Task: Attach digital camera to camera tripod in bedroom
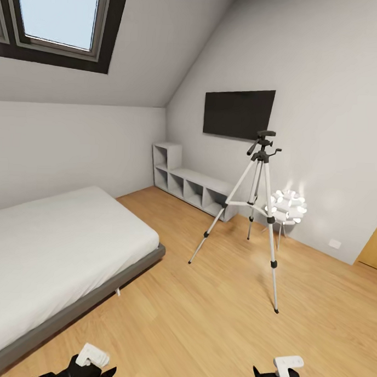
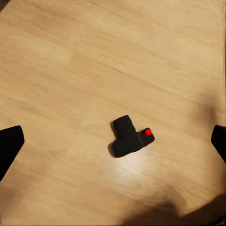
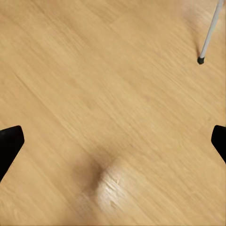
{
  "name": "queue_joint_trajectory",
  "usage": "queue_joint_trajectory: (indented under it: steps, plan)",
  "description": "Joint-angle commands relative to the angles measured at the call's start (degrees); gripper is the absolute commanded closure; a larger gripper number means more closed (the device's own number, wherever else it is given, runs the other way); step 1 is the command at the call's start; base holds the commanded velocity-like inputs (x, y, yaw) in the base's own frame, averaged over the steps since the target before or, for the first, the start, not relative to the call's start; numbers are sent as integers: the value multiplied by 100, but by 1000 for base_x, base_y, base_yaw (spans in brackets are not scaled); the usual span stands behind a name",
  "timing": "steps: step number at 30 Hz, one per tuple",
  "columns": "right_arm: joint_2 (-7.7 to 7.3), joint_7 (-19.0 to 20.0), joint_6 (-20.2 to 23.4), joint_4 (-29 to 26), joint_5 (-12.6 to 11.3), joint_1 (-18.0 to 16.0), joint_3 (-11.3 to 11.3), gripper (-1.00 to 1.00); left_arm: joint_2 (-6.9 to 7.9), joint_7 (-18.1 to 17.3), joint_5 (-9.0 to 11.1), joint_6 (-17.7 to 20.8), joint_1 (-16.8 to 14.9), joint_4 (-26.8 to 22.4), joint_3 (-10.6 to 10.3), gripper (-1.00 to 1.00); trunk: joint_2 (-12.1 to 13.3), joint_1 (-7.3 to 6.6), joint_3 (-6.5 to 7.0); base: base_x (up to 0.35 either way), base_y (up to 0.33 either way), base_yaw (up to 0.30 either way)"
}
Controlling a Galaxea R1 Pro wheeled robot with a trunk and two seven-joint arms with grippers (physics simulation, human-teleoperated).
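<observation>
The camera (image 2: 128,137) lies on the bare wooden floor (image 2: 94,61), midway between the left gripper's (image 2: 113,141) wide-spread fingers (image 2: 9,143), touching neither, with open boards all around. Its lens points away from the red dot (image 2: 148,132). The right gripper (image 3: 113,141) hangs equally wide over empty floor, one tripod (image 1: 260,202) foot well beyond its fingertips. The tripod stands upright between the bed (image 1: 54,243) and the lamp (image 1: 289,206).

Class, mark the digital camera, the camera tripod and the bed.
digital camera (image 2: 127,137), left wrist view, on its black body.
camera tripod (image 1: 262,149), head view, on its pan head.
bed (image 1: 54,237), head view, on the white mattress.
</observation>
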Motion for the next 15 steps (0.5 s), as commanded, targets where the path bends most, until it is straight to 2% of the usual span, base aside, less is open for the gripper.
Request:
queue_joint_trajectory:
  steps: [1, 5, 6, 10, 11, 15]
  plan:
    - [-3, 15, 32, -12, 2, -2, 3, -100, 10, -38, -60, -5, -26, -12, -23, -100, -4, 0, -6, 0, 0, 0]
    - [-2, 20, 30, -14, 3, -4, -2, -100, 44, -144, -346, -104, -153, 55, -80, -100, -4, 0, -6, 0, 0, 0]
    - [-2, 19, 29, -15, 3, -4, -14, -100, 50, -189, -521, -158, -261, 194, -96, -100, -4, 0, -6, 0, 0, 0]
    - [-2, 17, 30, -21, 3, -5, -35, -100, 41, -215, -595, -235, -365, 293, -114, -100, -4, 0, -6, 0, 0, 0]
    - [-2, 21, 9, -294, -4, -5, -55, -100, 46, -231, -636, -339, -430, 306, -182, -100, -4, 0, -6, 0, 0, 0]
    - [-2, 19, -37, -450, -5, -5, -59, -100, 56, -231, -647, -358, -441, 268, -200, -100, -4, 0, -6, 0, 0, 0]
